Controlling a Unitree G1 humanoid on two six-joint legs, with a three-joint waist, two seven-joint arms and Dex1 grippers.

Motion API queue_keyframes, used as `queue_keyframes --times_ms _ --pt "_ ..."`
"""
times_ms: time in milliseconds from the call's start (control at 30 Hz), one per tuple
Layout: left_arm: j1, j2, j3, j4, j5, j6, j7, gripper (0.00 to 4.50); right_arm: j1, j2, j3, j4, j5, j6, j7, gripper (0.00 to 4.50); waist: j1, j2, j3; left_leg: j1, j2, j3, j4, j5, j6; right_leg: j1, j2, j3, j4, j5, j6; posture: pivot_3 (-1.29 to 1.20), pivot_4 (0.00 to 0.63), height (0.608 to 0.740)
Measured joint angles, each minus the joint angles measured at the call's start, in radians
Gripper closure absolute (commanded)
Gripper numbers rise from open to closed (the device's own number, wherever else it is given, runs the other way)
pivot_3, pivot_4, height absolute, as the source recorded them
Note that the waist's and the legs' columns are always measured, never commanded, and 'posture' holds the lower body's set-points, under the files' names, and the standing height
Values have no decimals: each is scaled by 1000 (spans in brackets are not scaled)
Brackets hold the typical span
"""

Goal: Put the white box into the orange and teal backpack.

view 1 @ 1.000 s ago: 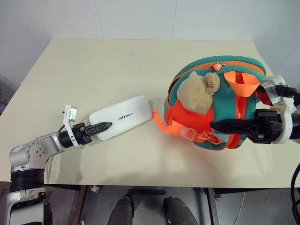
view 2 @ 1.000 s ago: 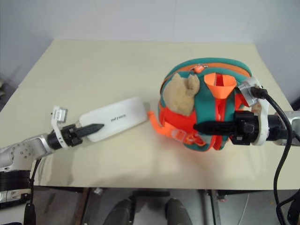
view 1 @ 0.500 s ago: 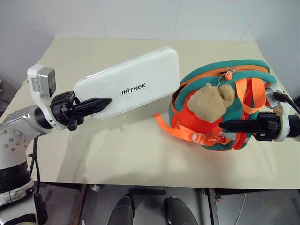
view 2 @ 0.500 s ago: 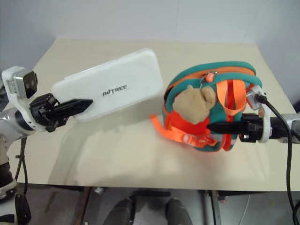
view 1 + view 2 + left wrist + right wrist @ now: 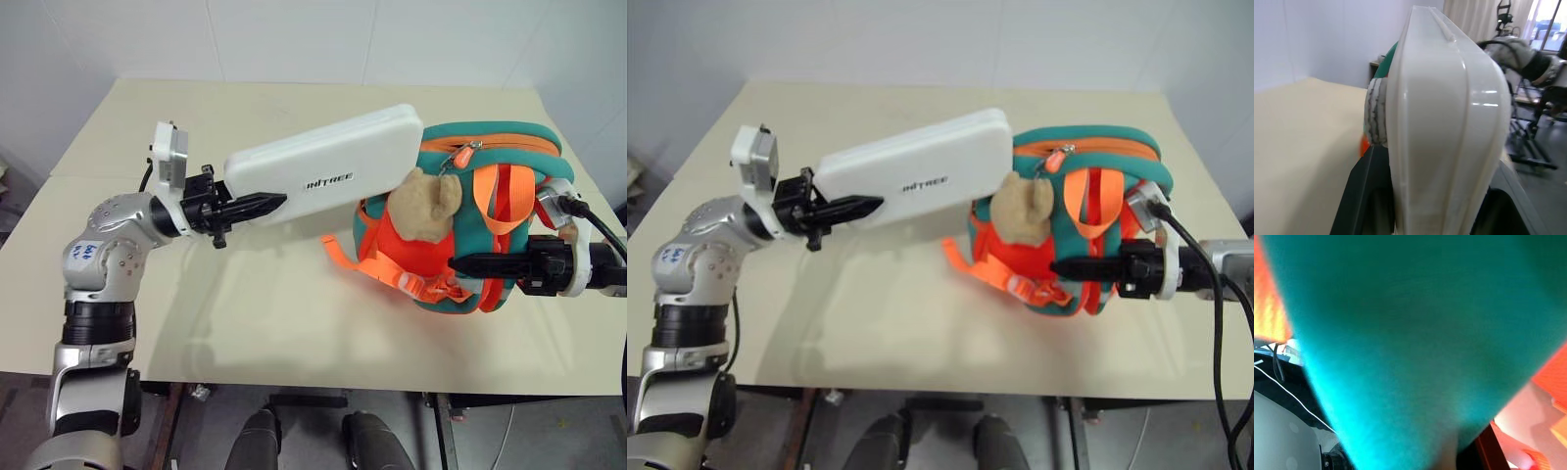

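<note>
The white box is up off the table, long and flat, with small dark lettering on its face. My left gripper is shut on its near end, and in the left wrist view the box stands edge-on between the black fingers. Its far end reaches the upper left side of the orange and teal backpack, just above the tan plush animal. My right gripper is shut on the backpack's front at the right, and teal fabric lies close before the right wrist camera.
The beige table runs wide to the left and in front of the backpack. A loose orange strap trails from the backpack onto the tabletop. White walls stand behind the table's far edge.
My left gripper has raised the white box off the table and swung it right, so its far end now reaches the backpack. The backpack has tipped and shifted slightly in my right gripper.
</note>
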Motion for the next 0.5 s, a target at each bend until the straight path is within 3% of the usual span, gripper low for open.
queue_keyframes --times_ms 500 --pt "-166 -28 -8 278 99 -144 -52 3252 102 17 -90 -73 51 29 -64 4484 5 0 0 -5 -1 -4 9 -1 2 0 0 -2 2 1 2 0 150 740"
